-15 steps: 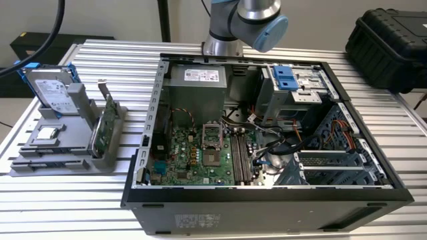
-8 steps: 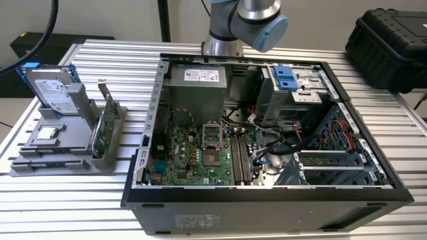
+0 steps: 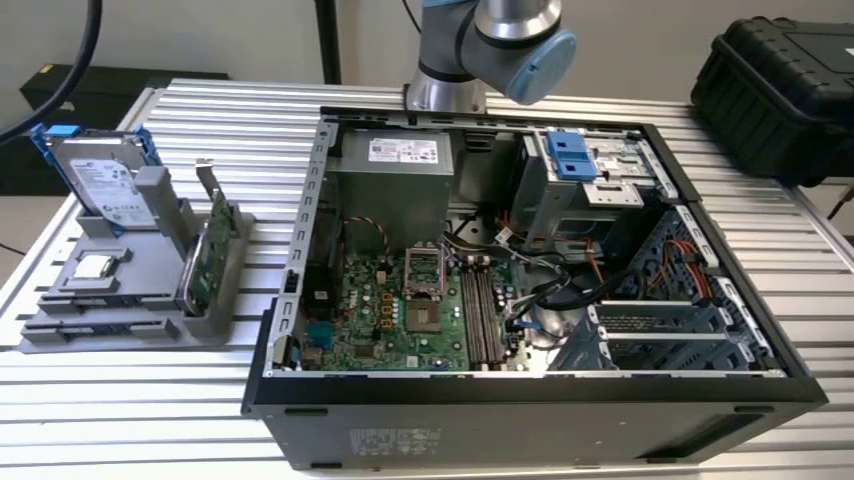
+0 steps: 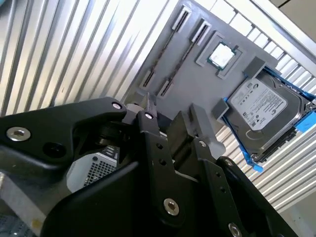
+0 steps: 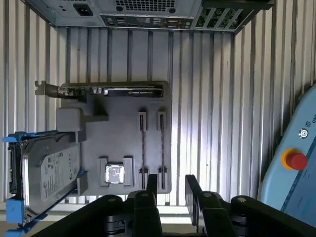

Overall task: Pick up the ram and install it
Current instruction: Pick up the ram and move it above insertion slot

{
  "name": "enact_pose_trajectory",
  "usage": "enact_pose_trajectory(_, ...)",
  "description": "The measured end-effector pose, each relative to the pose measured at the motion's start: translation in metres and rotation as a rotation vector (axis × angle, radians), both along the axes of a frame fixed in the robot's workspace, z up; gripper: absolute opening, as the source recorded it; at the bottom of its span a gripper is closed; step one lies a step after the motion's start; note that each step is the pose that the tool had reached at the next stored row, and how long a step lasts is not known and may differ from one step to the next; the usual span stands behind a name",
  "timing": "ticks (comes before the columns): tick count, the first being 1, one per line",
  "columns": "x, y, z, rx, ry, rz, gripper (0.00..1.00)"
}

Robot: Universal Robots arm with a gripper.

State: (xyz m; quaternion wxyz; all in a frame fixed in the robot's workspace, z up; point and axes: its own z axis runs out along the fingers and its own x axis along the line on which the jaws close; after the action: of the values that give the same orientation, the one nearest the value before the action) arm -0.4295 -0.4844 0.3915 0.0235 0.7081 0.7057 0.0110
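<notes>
Spread apart and empty, the pincer [image 5: 171, 181] is hovering over the gray parts holder [image 5: 94, 145], where the ram [image 5: 161, 143] is standing on edge in the slot along its edge; an off-centre descent risks hitting the slot ends.

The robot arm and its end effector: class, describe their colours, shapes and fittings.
In the exterior view the arm is a silver-grey tube with a rounded light-blue joint cap. In both wrist views the end effector is matte black, built of jointed links with silver screw heads and two narrow fingers.
</notes>
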Motion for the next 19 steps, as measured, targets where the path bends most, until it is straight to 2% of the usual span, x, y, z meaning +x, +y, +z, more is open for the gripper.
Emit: enact_pose_trajectory(19, 0.0, 0.0, 0.0, -0.0001, 0.0001, -0.133, 1.0)
